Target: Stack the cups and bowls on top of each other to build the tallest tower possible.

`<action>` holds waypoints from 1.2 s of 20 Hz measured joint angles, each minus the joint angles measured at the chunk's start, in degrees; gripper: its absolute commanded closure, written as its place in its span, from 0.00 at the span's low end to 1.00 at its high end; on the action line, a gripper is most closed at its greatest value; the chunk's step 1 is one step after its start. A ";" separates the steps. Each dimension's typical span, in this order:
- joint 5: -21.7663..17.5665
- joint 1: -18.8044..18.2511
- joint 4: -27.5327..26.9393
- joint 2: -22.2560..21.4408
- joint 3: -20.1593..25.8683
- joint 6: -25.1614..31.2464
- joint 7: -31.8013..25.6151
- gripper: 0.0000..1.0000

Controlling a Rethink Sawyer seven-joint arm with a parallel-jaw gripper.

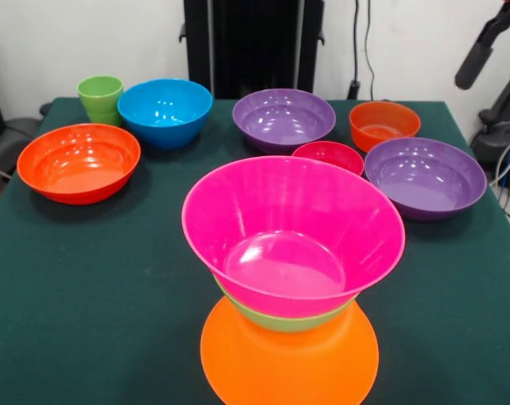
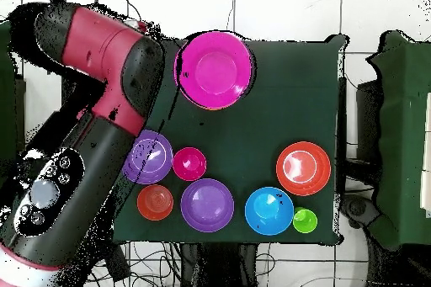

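fingers: not seen, state unknown | tower: pink bowl on green, orange base

The tower stands at the table's near edge: an upturned orange bowl as base, a green bowl upright on it, a big pink bowl nested on top, mouth up. Behind, all loose and upright: light-green cup touching the blue bowl, large red-orange bowl, two purple bowls, small magenta-red bowl, small red-orange bowl.
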 measured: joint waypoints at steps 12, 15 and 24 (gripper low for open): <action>-1.53 5.29 3.64 1.86 6.01 -13.05 0.00 0.00; -1.89 5.72 4.19 2.77 7.15 -15.44 0.00 0.00; -6.38 6.33 6.10 5.04 9.61 -19.84 0.00 0.00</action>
